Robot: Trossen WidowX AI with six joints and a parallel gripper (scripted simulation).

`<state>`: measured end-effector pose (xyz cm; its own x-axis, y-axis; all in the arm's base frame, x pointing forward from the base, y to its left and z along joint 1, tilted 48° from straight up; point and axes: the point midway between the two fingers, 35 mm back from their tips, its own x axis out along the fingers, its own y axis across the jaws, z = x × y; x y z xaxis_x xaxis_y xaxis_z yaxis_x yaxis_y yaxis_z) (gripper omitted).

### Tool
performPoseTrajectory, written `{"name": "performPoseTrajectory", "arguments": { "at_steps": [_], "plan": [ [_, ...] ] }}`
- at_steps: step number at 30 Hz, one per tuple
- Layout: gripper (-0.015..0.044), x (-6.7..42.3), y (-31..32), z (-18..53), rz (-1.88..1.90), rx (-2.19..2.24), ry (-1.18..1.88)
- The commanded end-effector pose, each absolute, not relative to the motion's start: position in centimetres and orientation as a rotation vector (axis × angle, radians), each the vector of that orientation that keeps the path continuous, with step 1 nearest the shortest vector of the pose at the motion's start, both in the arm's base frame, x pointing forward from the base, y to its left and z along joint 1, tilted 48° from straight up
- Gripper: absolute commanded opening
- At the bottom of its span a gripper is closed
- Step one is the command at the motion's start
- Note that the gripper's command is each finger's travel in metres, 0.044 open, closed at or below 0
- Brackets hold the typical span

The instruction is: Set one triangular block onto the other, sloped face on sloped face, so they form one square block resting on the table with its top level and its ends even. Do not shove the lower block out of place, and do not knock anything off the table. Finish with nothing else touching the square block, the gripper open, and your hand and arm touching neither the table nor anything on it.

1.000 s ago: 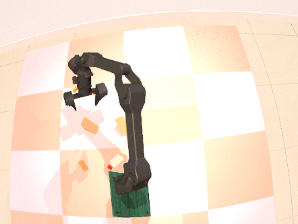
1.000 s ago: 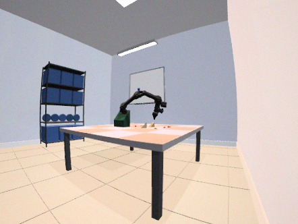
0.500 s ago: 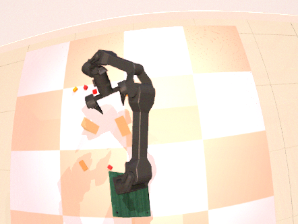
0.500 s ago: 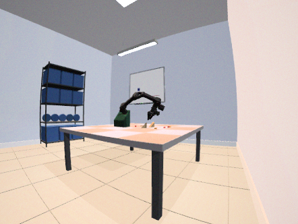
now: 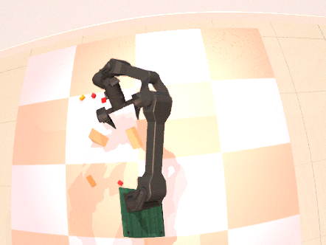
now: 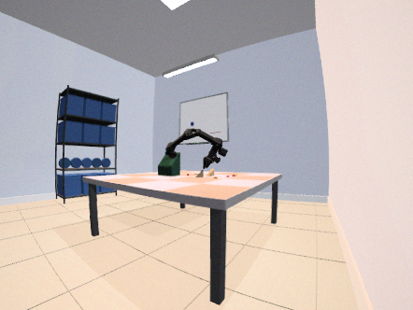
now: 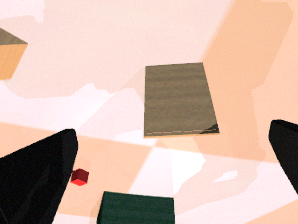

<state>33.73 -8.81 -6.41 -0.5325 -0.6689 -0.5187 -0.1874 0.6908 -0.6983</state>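
My gripper (image 5: 120,115) gapes wide and empty above one triangular block (image 7: 177,99) lying between my jaws, the other block (image 5: 98,137) off aside; descending off-centre could shove it.

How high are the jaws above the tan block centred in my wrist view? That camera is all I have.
Observer: In the exterior view the open jaws hang above the table, touching nothing.
Operator: Where is the second block?
Observer: In the top view the left block lies apart from the right block, unstacked.
Operator: Any clutter behind the jaws?
Observer: Three small cubes sit beyond them, on the side away from the green base.
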Motion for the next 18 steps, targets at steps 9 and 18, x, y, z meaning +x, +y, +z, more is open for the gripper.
{"name": "performPoseTrajectory", "arguments": {
  "at_steps": [9,18],
  "plan": [
    [0.0440,32.7,-10.4,-7.3,-0.755,-0.666,2.102],
    [0.0440,31.9,-11.4,-7.9,-0.764,-0.670,2.119]
  ]
}}
